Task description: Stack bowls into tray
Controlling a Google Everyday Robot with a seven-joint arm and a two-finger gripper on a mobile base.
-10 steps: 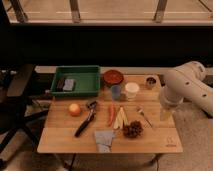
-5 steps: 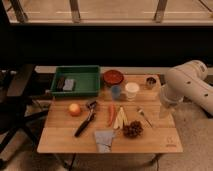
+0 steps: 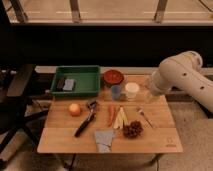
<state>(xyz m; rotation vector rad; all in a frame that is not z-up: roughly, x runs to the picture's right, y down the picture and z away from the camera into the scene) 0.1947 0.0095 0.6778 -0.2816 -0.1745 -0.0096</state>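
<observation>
The gripper (image 3: 151, 95) hangs at the end of the white arm over the right-hand part of the wooden table (image 3: 60, 141); its jaws stand wide with nothing between them, though the wrist hides most of them, so this is only roughly seen. The white cup (image 3: 132, 90) is just to the picture's left of the jaws; the blue cup (image 3: 116, 92) is next beyond it. The red-orange bowl (image 3: 113, 77) sits up and to the left of the jaws, behind the two cups and apart from the gripper; it rests on the table just beside the green tray (image 3: 88, 83), not in it. The tray lies farthest from the jaws on that side and holds two small items, one dark and one pale blue-grey. Compared with a second ago, the bowl, tray and cups lie where they were; the gripper has moved towards the cups and up, turning a little.
</observation>
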